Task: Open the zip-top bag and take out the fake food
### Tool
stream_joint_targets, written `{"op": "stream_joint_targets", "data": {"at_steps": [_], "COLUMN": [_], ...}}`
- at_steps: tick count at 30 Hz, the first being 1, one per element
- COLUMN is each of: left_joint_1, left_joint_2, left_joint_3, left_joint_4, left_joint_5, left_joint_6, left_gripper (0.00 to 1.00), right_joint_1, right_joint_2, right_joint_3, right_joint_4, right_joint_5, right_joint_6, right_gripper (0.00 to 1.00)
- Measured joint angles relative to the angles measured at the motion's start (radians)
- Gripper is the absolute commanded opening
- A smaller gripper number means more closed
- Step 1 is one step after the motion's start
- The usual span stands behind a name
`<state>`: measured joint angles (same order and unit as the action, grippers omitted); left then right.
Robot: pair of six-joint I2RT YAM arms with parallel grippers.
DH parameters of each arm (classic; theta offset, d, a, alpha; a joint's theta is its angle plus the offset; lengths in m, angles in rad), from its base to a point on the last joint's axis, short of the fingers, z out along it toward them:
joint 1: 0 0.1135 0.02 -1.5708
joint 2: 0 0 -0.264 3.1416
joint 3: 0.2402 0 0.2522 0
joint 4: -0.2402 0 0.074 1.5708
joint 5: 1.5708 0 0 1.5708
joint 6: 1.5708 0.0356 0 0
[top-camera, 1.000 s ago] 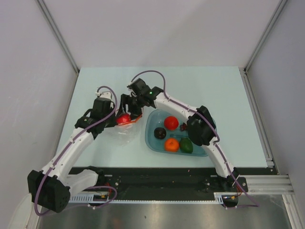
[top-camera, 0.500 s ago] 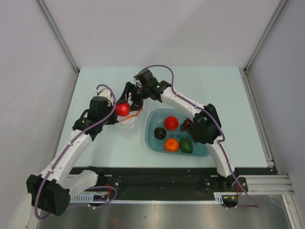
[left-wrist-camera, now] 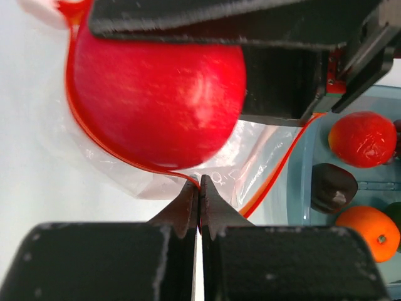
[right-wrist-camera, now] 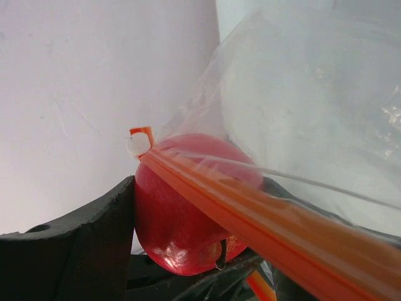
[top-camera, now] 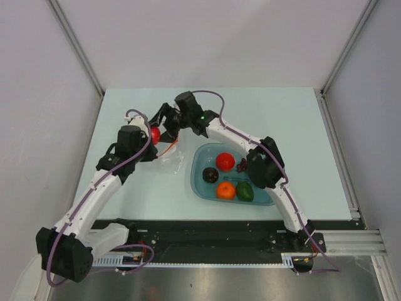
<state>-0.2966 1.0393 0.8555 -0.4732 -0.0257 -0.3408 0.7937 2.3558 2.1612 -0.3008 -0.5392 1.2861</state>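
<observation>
Left claw [left-wrist-camera: 199, 188] pinches the crinkly clear zip-top bag [left-wrist-camera: 254, 157] by its orange-red strip, while right claw [top-camera: 159, 129] grips the glossy round red fruit [left-wrist-camera: 156, 94] just beside it.

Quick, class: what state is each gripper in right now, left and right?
Left gripper: closed, pinching the edge of the zip-top bag.
Right gripper: closed on a red fake fruit at the bag's mouth.

Left gripper [left-wrist-camera: 199, 189] pinched closed on the bag [left-wrist-camera: 258, 147]; right gripper [top-camera: 156, 130] clamps a red fruit [left-wrist-camera: 156, 94] just beside it, both arms [top-camera: 100, 183] reaching inward
</observation>
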Motion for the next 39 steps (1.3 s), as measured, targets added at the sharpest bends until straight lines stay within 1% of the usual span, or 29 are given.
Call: {"op": "stream_joint_targets", "data": {"at_steps": [8,10,13,17,21,27,28,30,35,37,39], "left_joint_1": [0.002,0.002,0.002,0.007,0.022,0.063,0.069,0.079,0.114,0.126,0.13], "left_joint_2": [-0.007,0.0,0.04,0.083,0.106,0.109,0.115,0.133,0.208,0.237,0.266], "left_joint_3": [-0.005,0.001,0.027,0.039,0.052,0.067,0.076,0.093,0.163,0.203,0.25], "left_joint_4": [0.051,0.047,0.024,-0.034,-0.098,-0.105,-0.106,-0.105,-0.108,-0.108,-0.105], "left_joint_5": [0.019,0.023,0.02,-0.001,-0.044,-0.088,-0.096,-0.105,-0.145,-0.161,-0.166], "left_joint_6": [0.001,0.003,0.003,-0.007,-0.023,-0.03,-0.029,-0.029,-0.024,-0.024,-0.018], "left_gripper": [0.0,0.0,0.0,0.0,0.0,0.0,0.0,0.0,0.0,0.01,0.0], "right_joint_1": [0.0,0.0,-0.005,-0.013,-0.024,-0.04,-0.04,-0.04,-0.05,-0.061,-0.08], "right_joint_2": [0.011,0.016,0.023,0.023,0.019,0.015,0.009,-0.007,-0.082,-0.13,-0.201], "right_joint_3": [-0.016,-0.009,0.013,0.061,0.077,0.131,0.134,0.135,0.132,0.097,0.01], "right_joint_4": [0.153,0.155,0.1,-0.063,-0.216,-0.445,-0.46,-0.484,-0.489,-0.451,-0.358], "right_joint_5": [-0.002,-0.008,-0.019,-0.024,-0.027,-0.027,-0.028,-0.032,-0.081,-0.122,-0.189], "right_joint_6": [0.125,0.137,0.125,0.008,-0.159,-0.417,-0.452,-0.509,-0.599,-0.601,-0.568], "right_gripper": [0.0,0.0,0.0,0.0,0.0,0.0,0.05,0.1,0.09,0.06,0.06]}}
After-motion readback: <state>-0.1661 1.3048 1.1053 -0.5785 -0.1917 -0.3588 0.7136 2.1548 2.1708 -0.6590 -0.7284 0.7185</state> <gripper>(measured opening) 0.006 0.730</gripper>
